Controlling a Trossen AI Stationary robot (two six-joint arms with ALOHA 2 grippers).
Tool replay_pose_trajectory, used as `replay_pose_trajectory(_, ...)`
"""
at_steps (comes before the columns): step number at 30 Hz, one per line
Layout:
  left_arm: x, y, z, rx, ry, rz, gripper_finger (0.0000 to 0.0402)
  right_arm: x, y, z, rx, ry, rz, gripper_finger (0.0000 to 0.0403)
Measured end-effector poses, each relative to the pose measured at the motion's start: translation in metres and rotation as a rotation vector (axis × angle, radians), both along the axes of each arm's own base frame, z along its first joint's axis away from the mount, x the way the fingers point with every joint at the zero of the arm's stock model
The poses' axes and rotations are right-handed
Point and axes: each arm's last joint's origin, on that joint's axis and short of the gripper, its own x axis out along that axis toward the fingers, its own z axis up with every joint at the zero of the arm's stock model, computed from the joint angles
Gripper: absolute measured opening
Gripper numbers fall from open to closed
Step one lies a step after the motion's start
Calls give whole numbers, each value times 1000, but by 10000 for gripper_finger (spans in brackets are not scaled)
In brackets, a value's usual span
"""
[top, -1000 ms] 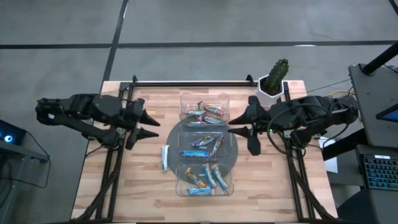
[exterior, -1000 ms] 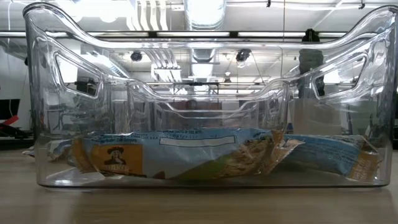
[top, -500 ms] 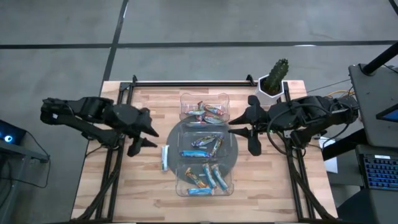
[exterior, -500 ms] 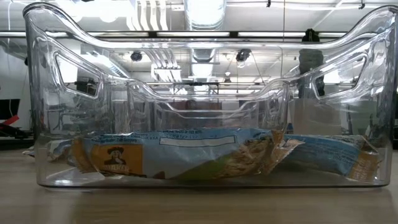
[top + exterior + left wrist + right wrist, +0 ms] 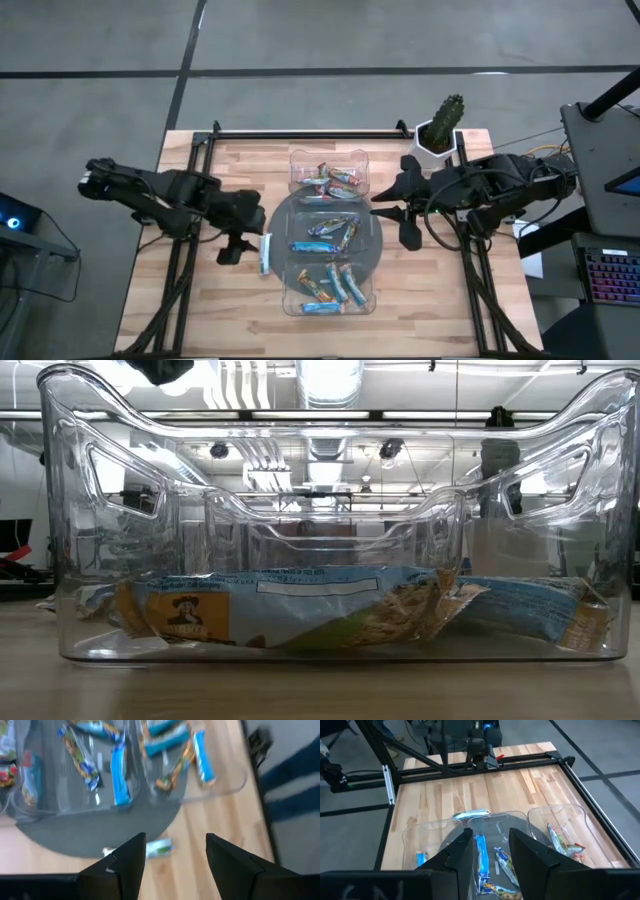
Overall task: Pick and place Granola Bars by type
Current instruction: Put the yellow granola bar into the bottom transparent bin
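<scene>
A clear three-compartment tray stands on a round grey mat in the middle of the table and holds several granola bars: dark multicoloured ones in the far compartment, light blue and orange-brown ones in the middle and near compartments. One light blue bar lies flat on the wood left of the tray; it also shows in the left wrist view. My left gripper is open and empty above this bar, its left finger partly hiding it in the wrist view. My right gripper is open and empty at the tray's right side.
A potted cactus stands at the far right corner. A black rail runs along the table's far edge. The low view looks through the tray's near wall at the bars inside. Bare wood lies left and right of the tray.
My left gripper has moved toward the table's near edge, toward the loose light blue bar, and has tipped downward over it. It has stayed open. My right arm has kept still.
</scene>
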Motion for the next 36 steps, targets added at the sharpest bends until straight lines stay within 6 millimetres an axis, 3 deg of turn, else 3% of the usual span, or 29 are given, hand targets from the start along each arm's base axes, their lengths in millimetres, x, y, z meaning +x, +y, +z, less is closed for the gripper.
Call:
replay_pose_trajectory(4,7,-2,-12,63,88,-67,188,0,0,0,0,2,0,119)
replay_pose_trajectory(19,26,-7,-60,369,226,-606,188,0,0,0,22,0,-14,119)
replay_pose_trajectory(36,25,-6,-110,299,397,-388,188,-1,0,-1,53,14,-35,118)
